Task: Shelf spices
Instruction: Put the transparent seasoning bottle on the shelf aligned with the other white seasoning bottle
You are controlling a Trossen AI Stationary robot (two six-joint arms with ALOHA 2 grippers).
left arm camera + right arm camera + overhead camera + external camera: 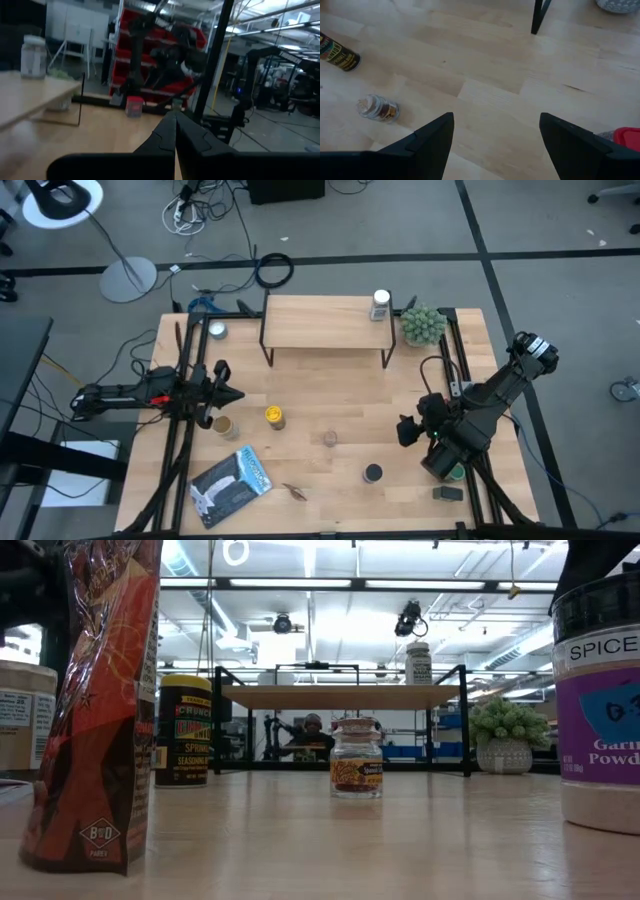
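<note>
My left end effector (232, 394) sits at the bench's (330, 395) nine o'clock edge, fingers pressed together, holding nothing, pointing toward three o'clock. Just below it at its five o'clock stands a tan-lidded jar (225, 425), and a silver-lidded jar (217, 331) sits toward eleven o'clock by the rail. A flat packet (231, 482) lies near seven o'clock. The yellow jar (274, 416) stands left of centre, with a small clear jar (330, 439) to its right. The shelf (326, 323) stands at twelve o'clock, and a white-capped bottle (380, 305) is on its right end. A black-lidded jar (373, 473) sits toward five o'clock. A potted plant (423, 325) stands at one o'clock beside the shelf. My right end effector (407, 430) hovers at four o'clock, fingers spread wide and empty, above bare wood.
</note>
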